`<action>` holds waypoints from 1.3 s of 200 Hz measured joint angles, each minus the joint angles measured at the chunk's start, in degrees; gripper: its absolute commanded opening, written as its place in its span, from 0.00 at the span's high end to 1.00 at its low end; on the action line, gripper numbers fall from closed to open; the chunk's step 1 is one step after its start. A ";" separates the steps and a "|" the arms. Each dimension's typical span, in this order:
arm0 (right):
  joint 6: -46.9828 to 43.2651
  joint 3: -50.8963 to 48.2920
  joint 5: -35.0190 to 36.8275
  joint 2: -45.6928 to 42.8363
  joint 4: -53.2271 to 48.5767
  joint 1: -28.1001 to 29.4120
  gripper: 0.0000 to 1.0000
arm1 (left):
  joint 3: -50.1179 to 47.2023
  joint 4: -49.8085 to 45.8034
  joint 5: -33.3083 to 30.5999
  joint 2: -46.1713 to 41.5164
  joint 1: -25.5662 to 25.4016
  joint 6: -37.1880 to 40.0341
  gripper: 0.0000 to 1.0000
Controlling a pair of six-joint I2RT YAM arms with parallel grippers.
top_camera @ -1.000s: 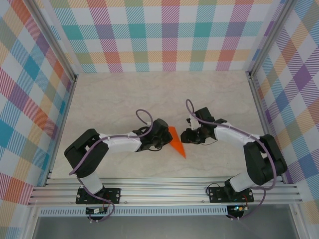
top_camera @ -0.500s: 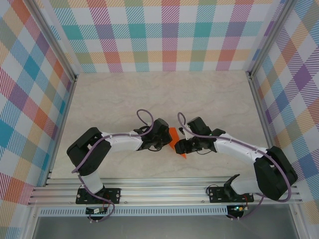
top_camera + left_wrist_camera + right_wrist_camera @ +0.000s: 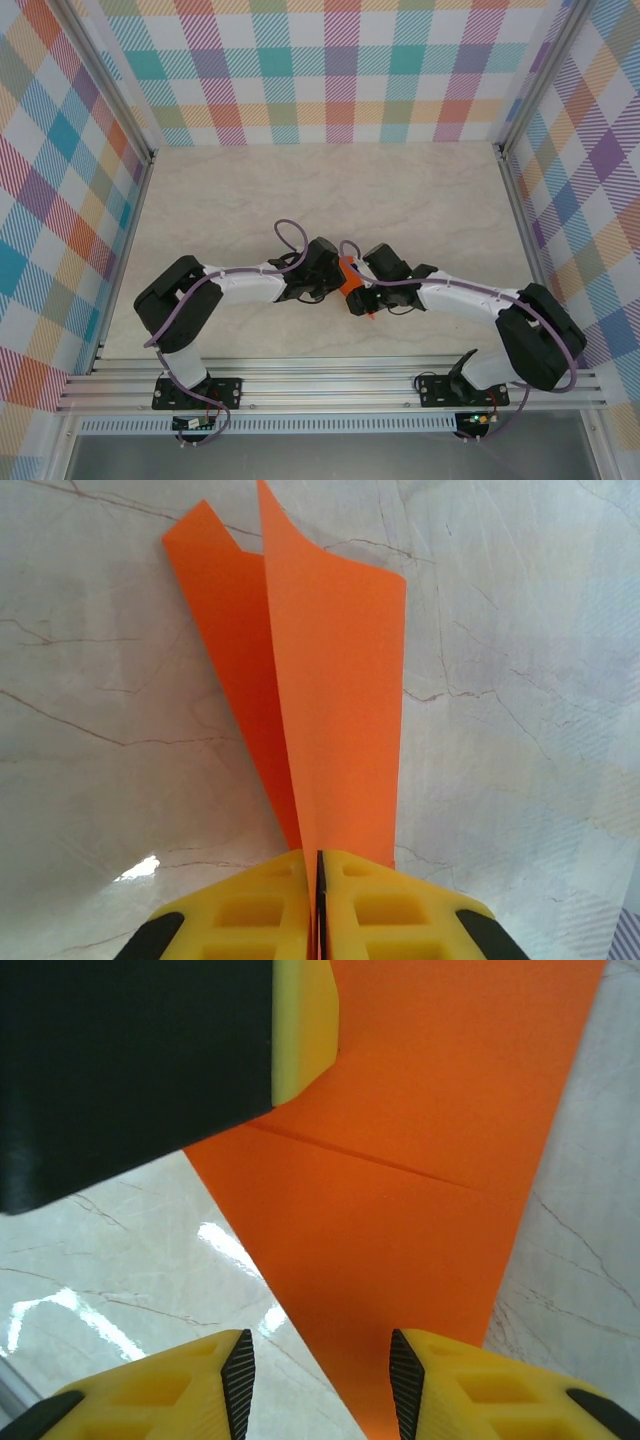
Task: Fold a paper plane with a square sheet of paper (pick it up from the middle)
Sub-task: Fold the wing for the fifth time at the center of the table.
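Top camera high above and behind the arms (image 3: 240, 285), looking down on the whole table (image 3: 250, 190), left wrist camera very close behind the left gripper (image 3: 320, 865), facing the orange paper (image 3: 330, 680), right wrist camera just as close, all three sharing that paper

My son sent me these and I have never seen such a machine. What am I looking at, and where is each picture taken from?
These are two robot arms bolted to the near edge of a pale table. The overhead picture looks down from above and behind them, with the left arm on the left and the right arm on the right. They come together mid-table. The other two pictures come from small cameras on the wrists, so each shows its own yellow pincer at the bottom. The left pincer is shut on a folded orange paper, which sticks out ahead of it. The right pincer is open, close to the paper. The black-and-yellow shape at top left of that picture is the left pincer.
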 measured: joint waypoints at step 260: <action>-3.17 -0.85 14.60 1.95 2.67 3.87 0.57 | 0.00 0.81 4.00 0.00 1.90 -1.01 0.88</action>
